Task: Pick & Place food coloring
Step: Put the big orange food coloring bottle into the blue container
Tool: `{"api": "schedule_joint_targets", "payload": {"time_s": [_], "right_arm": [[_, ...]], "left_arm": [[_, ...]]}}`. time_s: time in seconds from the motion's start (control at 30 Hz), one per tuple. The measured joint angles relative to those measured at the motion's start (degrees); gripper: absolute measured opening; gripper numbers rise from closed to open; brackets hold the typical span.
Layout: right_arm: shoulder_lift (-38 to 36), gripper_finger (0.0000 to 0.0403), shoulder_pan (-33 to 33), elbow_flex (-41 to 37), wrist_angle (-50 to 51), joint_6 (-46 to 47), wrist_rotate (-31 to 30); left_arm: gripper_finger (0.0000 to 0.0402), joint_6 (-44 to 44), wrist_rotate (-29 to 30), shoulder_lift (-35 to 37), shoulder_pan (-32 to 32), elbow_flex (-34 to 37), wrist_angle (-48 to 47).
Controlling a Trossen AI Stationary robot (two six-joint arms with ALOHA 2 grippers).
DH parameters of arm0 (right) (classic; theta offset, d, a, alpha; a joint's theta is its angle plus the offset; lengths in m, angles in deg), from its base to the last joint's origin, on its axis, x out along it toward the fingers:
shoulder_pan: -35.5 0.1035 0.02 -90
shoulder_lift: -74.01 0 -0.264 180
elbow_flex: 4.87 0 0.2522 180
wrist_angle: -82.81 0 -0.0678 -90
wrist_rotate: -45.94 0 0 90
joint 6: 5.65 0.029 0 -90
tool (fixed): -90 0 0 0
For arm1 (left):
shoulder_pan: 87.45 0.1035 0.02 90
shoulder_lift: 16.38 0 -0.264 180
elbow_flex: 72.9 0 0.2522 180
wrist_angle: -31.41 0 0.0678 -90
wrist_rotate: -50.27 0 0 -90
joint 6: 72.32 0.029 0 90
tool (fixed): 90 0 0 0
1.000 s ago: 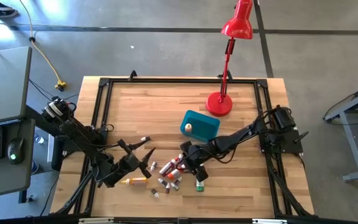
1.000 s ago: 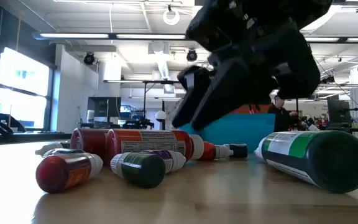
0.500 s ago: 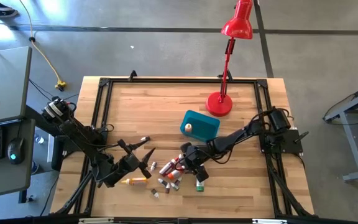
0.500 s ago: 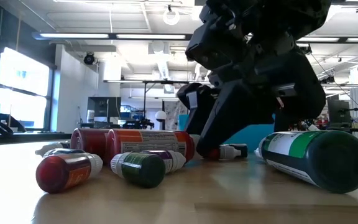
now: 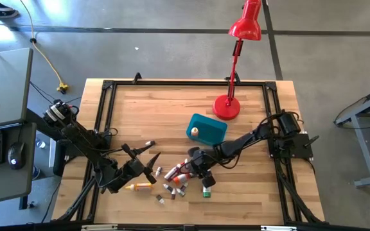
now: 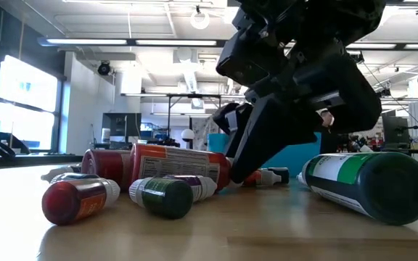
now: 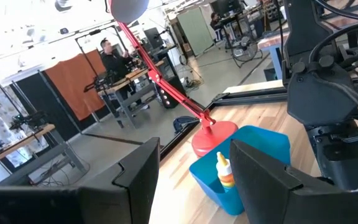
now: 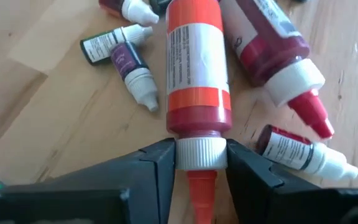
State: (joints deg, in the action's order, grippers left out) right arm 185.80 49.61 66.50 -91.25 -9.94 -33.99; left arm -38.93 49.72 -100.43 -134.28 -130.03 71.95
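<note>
red-orange and labelled in white, one bottle of the food coloring [image 8: 197,68] lies on the wooden worktop [image 5: 172,109] with its white collar pinched between the two dark fingers [image 8: 148,165] of the right pincer [image 5: 192,168], which is clenched on it at the neck; the low view shows the base end of that bottle [image 6: 180,165] tilted slightly up off the wood. around it lies the rest of the cluster: a dark red bottle [image 8: 272,43] with a white collar and red tip just beside it, a smaller red one [image 8: 300,152] near the pincer's finger, and two tiny dark-labelled ones [image 8: 126,59] on the other side. a large green bottle [image 6: 369,185] lies apart from the cluster in the low view, and an orange-yellow one [image 5: 138,187] lies near the left pincer [image 5: 151,168].

the left pincer hangs released above the worktop, its fingers spread, beside the cluster. behind the bottles stands a teal tub [image 5: 207,129] with one small bottle [image 7: 224,173] upright inside it, and a red desk lamp [image 5: 236,58] stands just beyond the tub.
</note>
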Motion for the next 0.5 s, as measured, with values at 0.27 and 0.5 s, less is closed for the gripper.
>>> {"api": "schedule_joint_targets", "payload": {"time_s": [0.27, 0.5], "right_arm": [[-2.3, 0.0118, 0.4, 1.1, 4.7, 5.5, -0.9], [-8.6, 0.0113, 3.1, 10.0, 31.0, -1.4, -15.9]], "left_arm": [[0.0188, 0.0, 0.0, 0.0, 0.0, 0.0, 0.0], [0.0188, 1.7, -0.2, 0.0, 0.0, 0.0, 0.0]]}}
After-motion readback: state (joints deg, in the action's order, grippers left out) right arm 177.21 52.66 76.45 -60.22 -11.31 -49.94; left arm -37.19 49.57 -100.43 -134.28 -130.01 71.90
